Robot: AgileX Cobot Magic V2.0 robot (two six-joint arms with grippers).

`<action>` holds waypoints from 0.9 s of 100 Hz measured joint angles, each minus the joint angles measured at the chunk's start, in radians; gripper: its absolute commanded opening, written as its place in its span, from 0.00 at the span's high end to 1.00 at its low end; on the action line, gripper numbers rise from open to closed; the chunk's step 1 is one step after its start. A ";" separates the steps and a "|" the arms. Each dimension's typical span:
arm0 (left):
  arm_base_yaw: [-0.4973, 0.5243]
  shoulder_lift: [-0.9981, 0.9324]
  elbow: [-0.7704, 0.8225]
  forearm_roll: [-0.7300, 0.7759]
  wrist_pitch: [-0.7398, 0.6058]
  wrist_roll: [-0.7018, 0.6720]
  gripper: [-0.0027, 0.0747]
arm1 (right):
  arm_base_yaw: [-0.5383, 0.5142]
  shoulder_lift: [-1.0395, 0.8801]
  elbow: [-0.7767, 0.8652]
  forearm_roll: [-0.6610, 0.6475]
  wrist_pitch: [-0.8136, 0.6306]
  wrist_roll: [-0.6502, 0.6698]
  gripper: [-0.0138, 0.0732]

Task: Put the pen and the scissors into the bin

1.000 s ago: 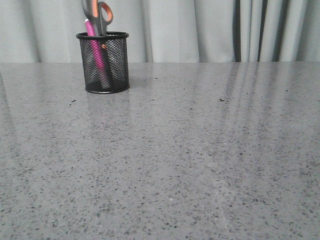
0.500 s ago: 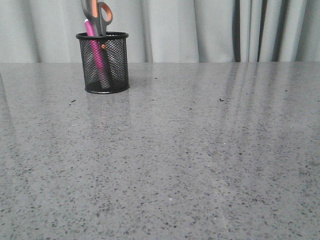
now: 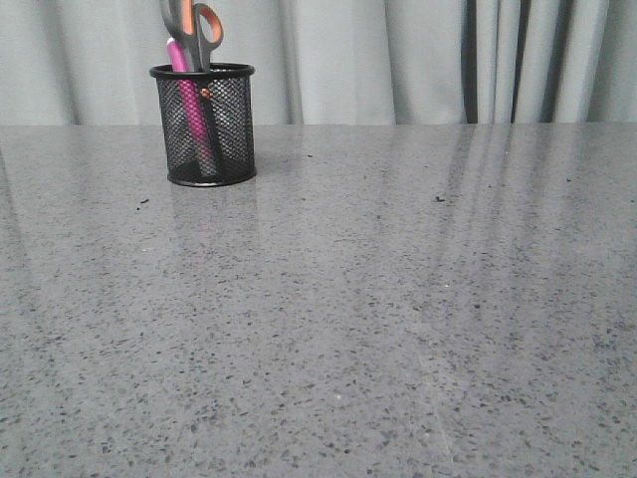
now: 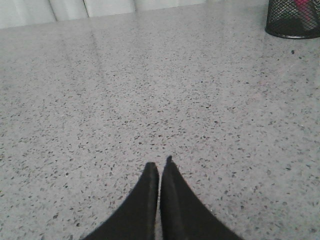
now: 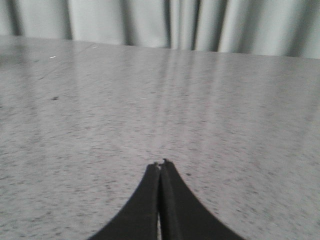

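The black mesh bin (image 3: 204, 127) stands upright at the far left of the table in the front view. The pink pen (image 3: 189, 100) stands inside it, leaning left. The scissors (image 3: 204, 35) stand in it too, orange-lined handles up above the rim, blades down. In the left wrist view the bin's base (image 4: 294, 22) shows far off, with pink inside. My left gripper (image 4: 160, 167) is shut and empty over bare table. My right gripper (image 5: 160, 164) is shut and empty, also over bare table. Neither gripper shows in the front view.
The grey speckled table (image 3: 378, 299) stretches wide in front of the bin. Grey curtains (image 3: 418, 60) hang behind the table's far edge.
The bin has stayed in place; nothing has visibly moved.
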 measured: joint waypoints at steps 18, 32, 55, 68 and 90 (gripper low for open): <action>0.000 0.000 0.000 0.000 0.000 0.000 0.99 | -0.049 0.000 0.000 0.002 0.095 0.000 0.92; 0.000 0.000 0.000 0.000 0.000 0.000 0.99 | -0.053 0.000 0.000 0.002 0.118 0.000 0.92; 0.000 0.000 0.000 0.000 0.000 0.000 0.99 | -0.053 0.000 0.000 0.002 0.120 0.000 0.92; 0.000 0.000 0.000 0.000 0.000 0.000 0.99 | -0.053 0.000 0.000 0.002 0.120 0.000 0.92; 0.000 0.000 0.000 0.000 0.000 0.000 0.99 | -0.053 0.000 0.000 0.002 0.120 0.000 0.92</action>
